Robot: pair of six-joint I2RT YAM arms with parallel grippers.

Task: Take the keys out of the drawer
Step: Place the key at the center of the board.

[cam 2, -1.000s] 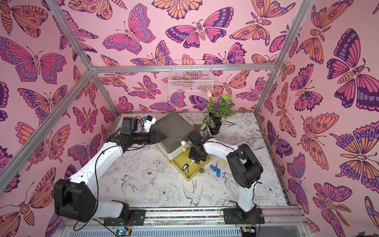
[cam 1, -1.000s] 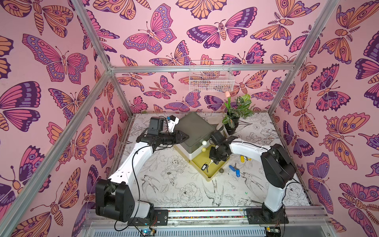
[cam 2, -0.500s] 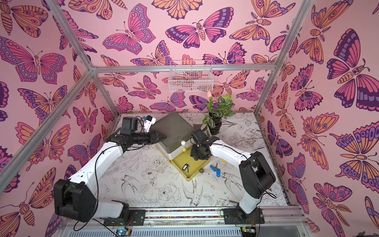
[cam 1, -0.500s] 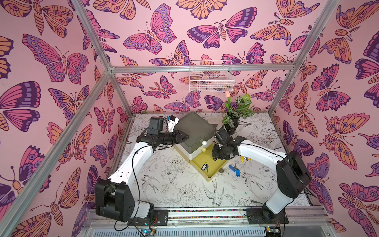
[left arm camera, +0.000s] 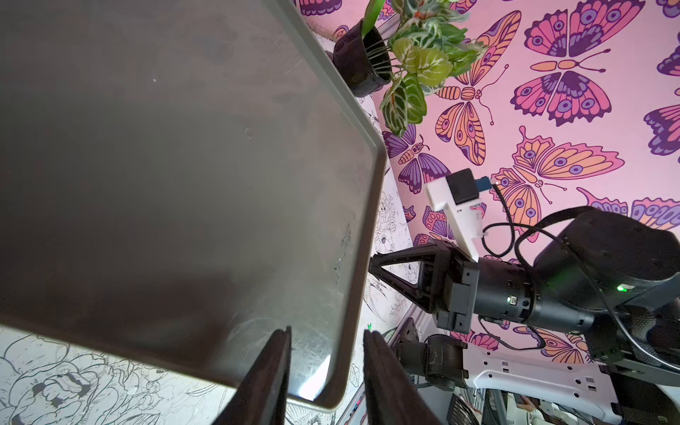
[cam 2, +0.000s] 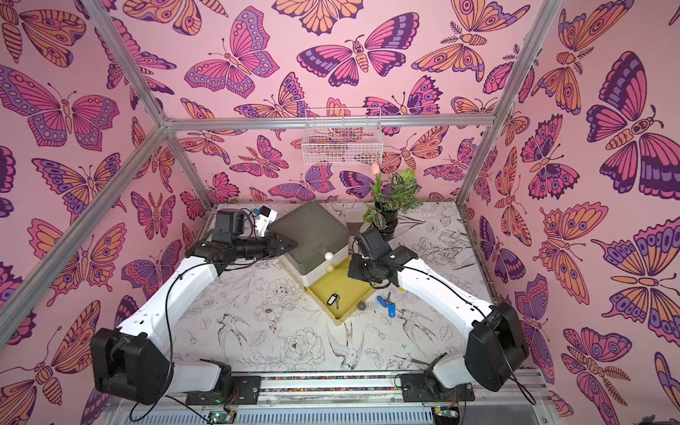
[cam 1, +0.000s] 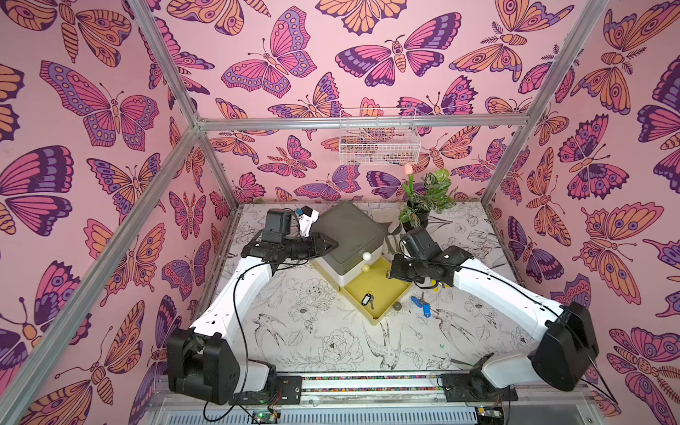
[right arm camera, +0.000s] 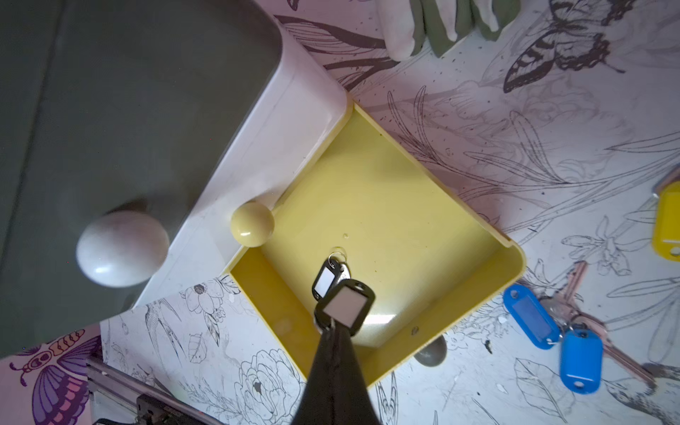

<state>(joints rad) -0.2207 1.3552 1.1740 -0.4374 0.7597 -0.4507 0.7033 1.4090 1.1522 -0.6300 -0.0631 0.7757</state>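
The right gripper (right arm camera: 333, 331) hangs over the open yellow drawer (right arm camera: 386, 191), its fingers pressed together on the ring of a black-tagged key (right arm camera: 346, 305). That key's tag, white label up, juts just past the fingertips and looks raised off the drawer floor. Directly beyond the fingertips, and lower than the held key, a second black-tagged key (right arm camera: 326, 279) lies flat on the drawer floor. Both top views show it near the drawer's front corner.

On the side of the fingers away from the drawer cabinet (right arm camera: 110, 110), outside the drawer wall, a pair of blue-tagged keys (right arm camera: 533, 318) rests on the table (right arm camera: 478, 92), well apart from the fingertips. Farther out on that same side lies a yellow-tagged key (right arm camera: 668, 228), cut off by the frame edge.

On the fingers' opposite side, the cabinet's two upper drawers are shut. A white knob (right arm camera: 121, 248) sits on the grey one and a yellow knob (right arm camera: 252, 222) on the white one. The open drawer's own grey knob (right arm camera: 430, 356) peeks from under its front wall, close beside the fingers.

The left gripper (left arm camera: 327, 331) reaches over a corner of the cabinet's grey top. Its fingers stand slightly apart, and the top's rounded corner shows in the gap between them. Whether they touch the top cannot be told.
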